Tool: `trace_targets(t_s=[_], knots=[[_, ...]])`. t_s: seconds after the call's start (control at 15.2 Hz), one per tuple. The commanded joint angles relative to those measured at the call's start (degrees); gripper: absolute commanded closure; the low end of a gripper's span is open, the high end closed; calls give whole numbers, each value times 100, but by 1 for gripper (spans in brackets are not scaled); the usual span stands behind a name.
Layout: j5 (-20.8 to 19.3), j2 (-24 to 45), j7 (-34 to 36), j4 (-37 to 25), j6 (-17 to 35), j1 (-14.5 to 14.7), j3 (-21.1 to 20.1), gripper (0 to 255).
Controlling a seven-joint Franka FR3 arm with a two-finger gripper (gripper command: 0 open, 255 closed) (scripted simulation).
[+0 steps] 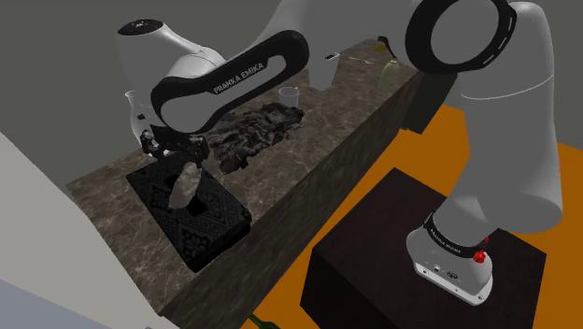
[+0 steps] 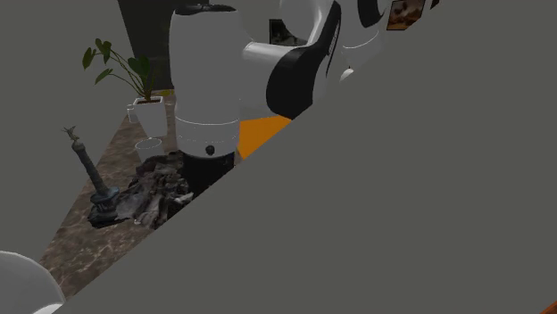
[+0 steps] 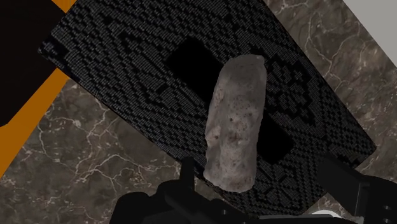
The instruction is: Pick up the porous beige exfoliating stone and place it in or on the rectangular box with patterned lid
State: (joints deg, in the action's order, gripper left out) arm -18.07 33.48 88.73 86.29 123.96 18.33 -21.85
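Just under the pincer point(image 1: 179, 161), at its six o'clock, the pale, pitted stone point(image 1: 184, 185) lies loose on the middle of the black box point(image 1: 201, 224) and its patterned lid. The pincer is open and does not clasp the stone. The box rests on the dark marble worktop point(image 1: 332, 112), near its edge. From the box, a dark crumpled heap point(image 1: 257, 131) lies toward one o'clock, with a clear glass point(image 1: 289, 96) beyond it.
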Motion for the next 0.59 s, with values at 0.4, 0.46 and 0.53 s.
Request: trace_targets(t_s=[0.4, 0.46, 0.53], knots=[[111, -250, -66, -112, -351, -30, -72, 0], [111, -250, -66, -112, -351, -30, -72, 0], [111, -250, -66, -112, -351, -30, -72, 0]])
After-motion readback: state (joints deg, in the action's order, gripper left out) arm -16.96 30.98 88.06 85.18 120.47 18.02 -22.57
